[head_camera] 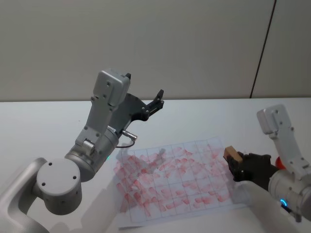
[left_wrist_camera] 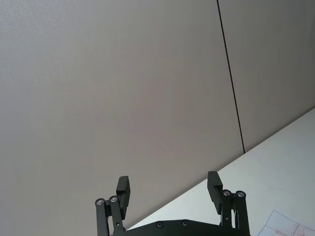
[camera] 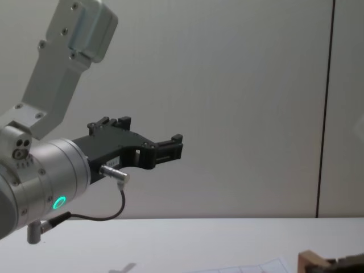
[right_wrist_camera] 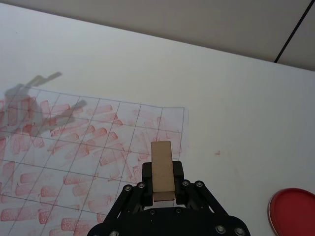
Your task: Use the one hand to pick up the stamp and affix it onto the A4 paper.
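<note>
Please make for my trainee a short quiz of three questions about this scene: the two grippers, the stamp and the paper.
1. True or false: the left gripper holds the stamp.
2. Where is the stamp? A) lying flat on the A4 paper; B) shut in the right gripper; C) held by the left gripper.
3. Fill the gap: the paper's grid boxes bear marks of ___ colour.
Key: 1 false, the left gripper is open, empty and raised above the table; 2 B; 3 red.
</note>
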Motion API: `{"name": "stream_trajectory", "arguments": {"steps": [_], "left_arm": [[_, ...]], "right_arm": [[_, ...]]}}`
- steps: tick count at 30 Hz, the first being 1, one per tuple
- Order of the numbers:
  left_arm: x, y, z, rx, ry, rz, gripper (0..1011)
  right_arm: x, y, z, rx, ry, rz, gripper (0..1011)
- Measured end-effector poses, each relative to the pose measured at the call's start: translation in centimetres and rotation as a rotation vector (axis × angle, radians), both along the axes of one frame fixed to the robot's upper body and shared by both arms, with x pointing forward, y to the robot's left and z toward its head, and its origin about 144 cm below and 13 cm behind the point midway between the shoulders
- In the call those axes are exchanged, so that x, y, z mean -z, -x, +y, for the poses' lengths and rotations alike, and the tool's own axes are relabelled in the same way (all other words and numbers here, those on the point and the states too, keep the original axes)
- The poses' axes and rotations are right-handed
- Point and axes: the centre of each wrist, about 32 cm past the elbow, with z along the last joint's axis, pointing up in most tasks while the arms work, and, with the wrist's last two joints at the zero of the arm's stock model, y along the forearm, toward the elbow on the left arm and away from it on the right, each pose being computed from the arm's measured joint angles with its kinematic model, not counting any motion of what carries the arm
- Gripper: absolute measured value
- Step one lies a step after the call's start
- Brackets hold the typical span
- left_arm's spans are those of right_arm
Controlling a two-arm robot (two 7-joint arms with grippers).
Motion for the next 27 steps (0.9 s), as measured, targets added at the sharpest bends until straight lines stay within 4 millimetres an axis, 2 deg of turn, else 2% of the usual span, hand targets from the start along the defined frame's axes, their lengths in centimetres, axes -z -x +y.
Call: {"name": "stream_trajectory", "arguments": {"steps": [27], "left_arm": [[0.0,0.0,0.0,0.0,0.0,0.0,1001]], "right_arm": [[2.7,-0.1,0.1,-0.041,0.016,0.11,219]]}}
